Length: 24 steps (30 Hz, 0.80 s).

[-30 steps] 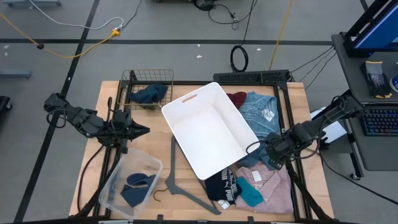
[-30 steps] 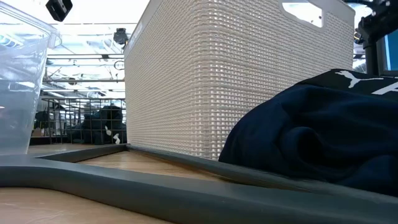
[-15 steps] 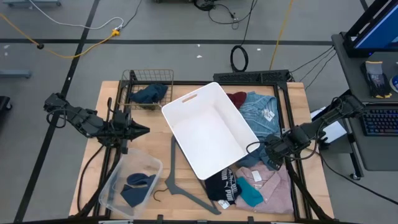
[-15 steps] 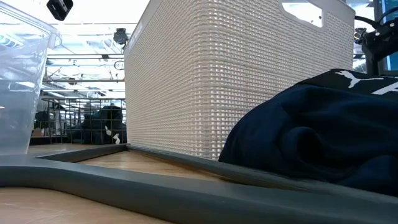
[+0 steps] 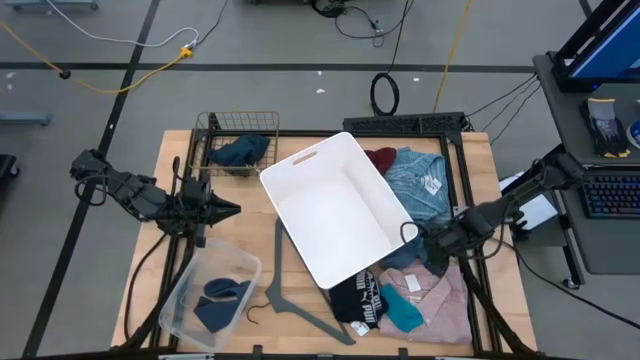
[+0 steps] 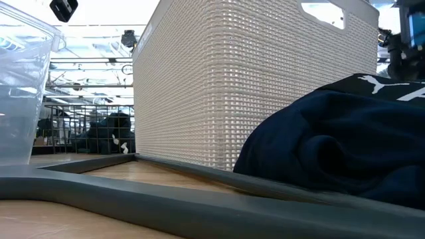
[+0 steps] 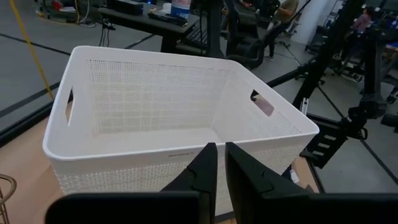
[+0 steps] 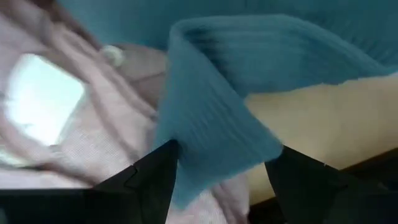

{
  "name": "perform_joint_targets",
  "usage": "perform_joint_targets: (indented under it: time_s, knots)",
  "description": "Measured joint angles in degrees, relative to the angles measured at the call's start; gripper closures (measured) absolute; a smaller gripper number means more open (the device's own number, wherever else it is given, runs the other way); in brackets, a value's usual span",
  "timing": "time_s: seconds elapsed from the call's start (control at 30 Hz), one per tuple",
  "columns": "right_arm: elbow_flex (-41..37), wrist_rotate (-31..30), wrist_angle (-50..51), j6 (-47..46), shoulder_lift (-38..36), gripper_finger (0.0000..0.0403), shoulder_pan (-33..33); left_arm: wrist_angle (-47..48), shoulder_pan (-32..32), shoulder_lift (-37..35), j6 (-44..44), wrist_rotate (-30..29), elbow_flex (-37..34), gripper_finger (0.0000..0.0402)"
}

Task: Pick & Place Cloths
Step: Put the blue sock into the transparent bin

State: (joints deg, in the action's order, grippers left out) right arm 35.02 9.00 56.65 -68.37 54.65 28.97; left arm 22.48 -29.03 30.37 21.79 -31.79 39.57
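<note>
My right gripper (image 5: 425,241) is open and low over the cloths at the table's right, beside the white basket's near right corner. In its wrist view its fingers (image 8: 149,177) stand on either side of a ribbed blue fold (image 8: 211,112) of the light-blue shirt (image 5: 418,188), which lies over the pink shirt (image 8: 56,143) and bare wood. The maroon cloth (image 5: 381,157), pink shirt (image 5: 430,295), teal cloth (image 5: 400,310) and black cloth with white print (image 5: 355,298) lie on the table. My left gripper (image 5: 225,209) is shut and waits at the left, pointing at the basket (image 7: 174,106). My right gripper (image 8: 217,180) comes from above, slanting toward the table's left, with the light-blue shirt's folded edge (image 8: 205,149) between its spread fingers. I cannot tell whether the fingers touch the cloth. The fold lies on the pink shirt and the table.
The white basket (image 5: 335,205) sits slantwise mid-table. A wire basket (image 5: 238,140) at the far left holds a navy cloth. A clear tub (image 5: 205,295) near left holds another navy cloth. A grey hanger (image 5: 285,290) lies in front of the basket. A black frame rail (image 5: 460,180) borders the right side.
My right gripper has edged a little toward the table's left and down onto the light-blue shirt's near edge. The cloths and the left arm have kept still.
</note>
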Motion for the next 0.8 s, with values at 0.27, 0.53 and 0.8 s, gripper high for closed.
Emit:
perform_joint_targets:
  time_s: [0.27, 0.53, 0.8]
  knots:
    - [-2.0, 0.1, -1.1, -1.0, -0.1, 0.0212, 0.0, 0.0, 0.0, 0.0, 0.7, 0.0, 0.0, 0.0369]
    - [-1.9, 0.3, -1.1, -1.7, -2.2, 0.0322, 0.0, 0.0, 0.0, 0.0, 1.2, 0.0, 0.0, 0.0369]
    - [3.1, 0.3, 4.0, -3.8, -6.2, 0.0389, 0.0, 0.0, 0.0, 0.0, 1.0, -0.1, 0.0, 0.0369]
